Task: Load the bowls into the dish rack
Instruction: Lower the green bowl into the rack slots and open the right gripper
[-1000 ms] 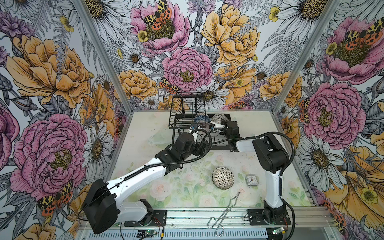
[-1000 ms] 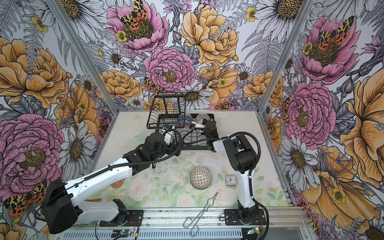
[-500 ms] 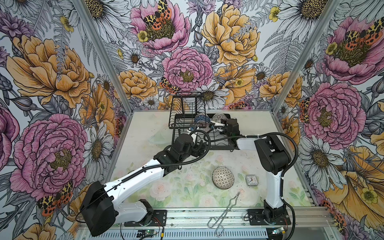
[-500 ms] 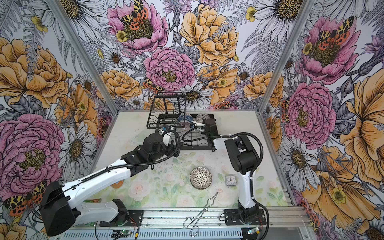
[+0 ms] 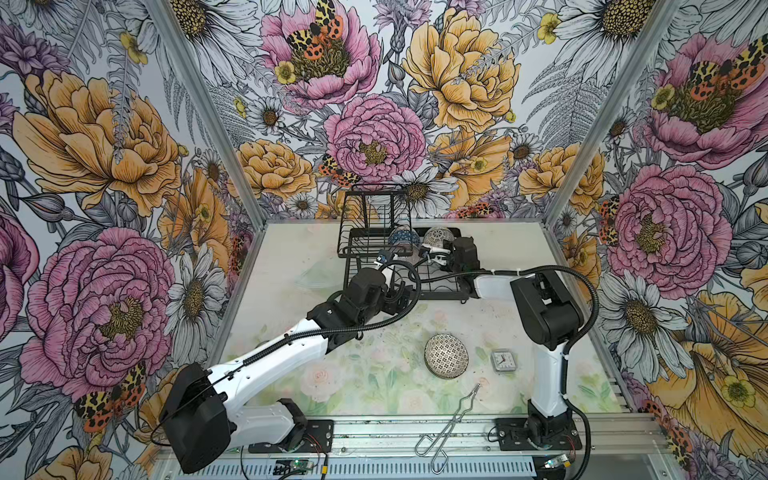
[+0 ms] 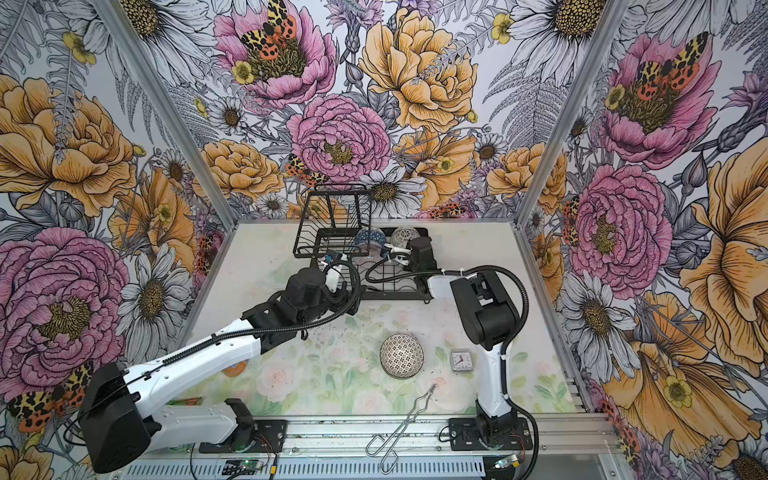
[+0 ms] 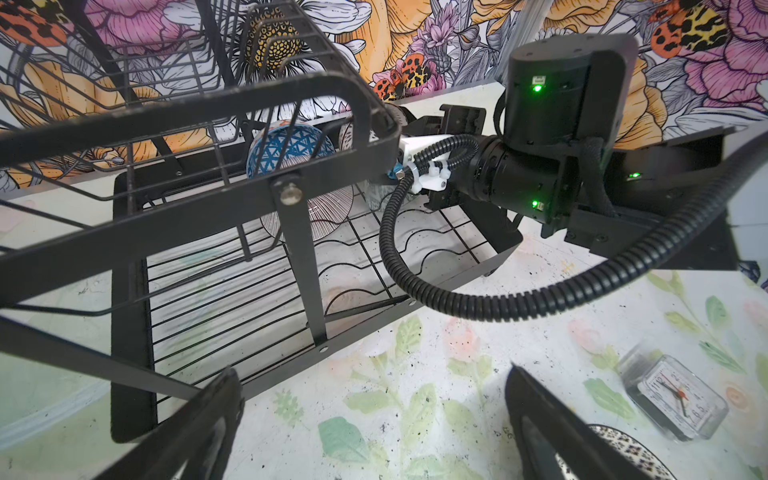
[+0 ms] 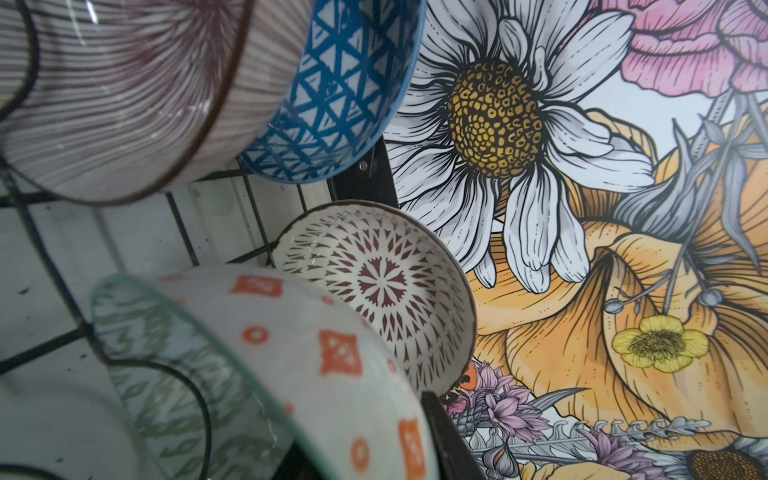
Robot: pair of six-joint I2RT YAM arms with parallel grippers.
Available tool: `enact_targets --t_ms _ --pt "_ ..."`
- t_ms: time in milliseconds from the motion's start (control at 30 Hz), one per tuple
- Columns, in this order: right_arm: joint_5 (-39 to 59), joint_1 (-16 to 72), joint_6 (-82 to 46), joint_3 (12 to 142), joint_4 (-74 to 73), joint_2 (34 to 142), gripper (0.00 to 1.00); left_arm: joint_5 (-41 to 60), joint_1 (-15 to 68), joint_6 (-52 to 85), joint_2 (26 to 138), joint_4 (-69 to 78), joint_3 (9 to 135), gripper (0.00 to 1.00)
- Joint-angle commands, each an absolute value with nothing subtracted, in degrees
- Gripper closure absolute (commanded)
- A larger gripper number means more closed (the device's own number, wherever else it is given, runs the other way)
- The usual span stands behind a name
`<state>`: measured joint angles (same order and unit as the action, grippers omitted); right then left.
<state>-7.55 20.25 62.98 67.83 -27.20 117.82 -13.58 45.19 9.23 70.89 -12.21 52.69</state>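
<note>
The black wire dish rack (image 5: 361, 249) (image 6: 316, 249) (image 7: 208, 104) stands at the back. Leaning in it are a blue-triangle bowl (image 5: 404, 237) (image 8: 340, 91), a dotted bowl (image 5: 440, 237) (image 8: 374, 282) and a pink-striped bowl (image 8: 124, 91) (image 7: 328, 216). My right gripper (image 5: 432, 253) (image 8: 365, 440) reaches into the rack. The wall of a green-grey bowl (image 8: 291, 353) with orange marks outside stands between its fingers (image 8: 444, 432), and their pressure on it does not show. A mosaic bowl (image 5: 446, 355) (image 6: 401, 356) lies on the table. My left gripper (image 5: 397, 296) (image 7: 374, 415) hangs open and empty before the rack.
A small clock (image 5: 503, 360) (image 7: 677, 399) lies right of the mosaic bowl. Metal tongs (image 5: 453, 419) lie at the front edge. A clear glass dish (image 5: 318, 276) sits left of the rack. The right arm's cable (image 7: 415, 282) loops over the rack's front corner.
My left gripper has hardly moved. The right gripper stays in the rack at the green-grey bowl, almost where it was.
</note>
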Motion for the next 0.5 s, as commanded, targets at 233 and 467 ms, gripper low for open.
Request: enact_targets --t_ms 233,467 --pt "-6.6 20.0 60.1 67.2 -26.5 113.8 0.25 -12.7 44.7 9.8 69.0 -12.8 52.1 0.01" --pt "-6.7 20.0 57.0 65.4 -26.8 110.0 0.01 -12.9 44.6 9.5 68.3 -13.0 51.8 0.01"
